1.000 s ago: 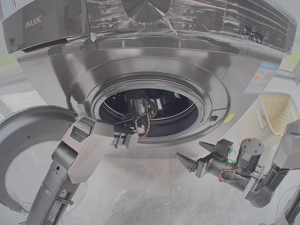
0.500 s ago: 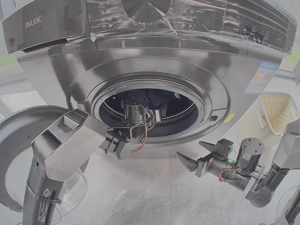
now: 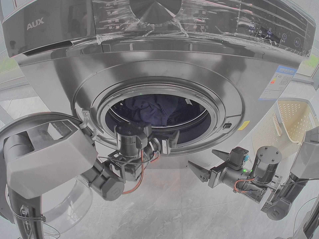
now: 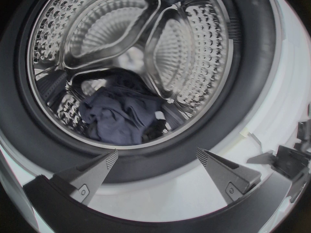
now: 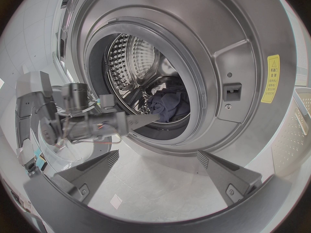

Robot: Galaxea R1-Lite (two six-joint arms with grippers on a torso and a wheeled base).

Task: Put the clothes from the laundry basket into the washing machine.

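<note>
Head view, left to right as I see it: door [image 3: 64, 201] swung open. Left gripper [image 4: 156, 155] at lower lip of washer [image 3: 166, 60] opening, fingers spread, holding nothing. Clothes [image 3: 154, 108] inside drum: dark navy fabric, crumpled in loose heap on drum floor, small white patch showing. Right gripper [image 3: 201, 158] low, right of opening, fingers spread, empty. Cream perforated basket [image 3: 292, 117] far right.
</note>
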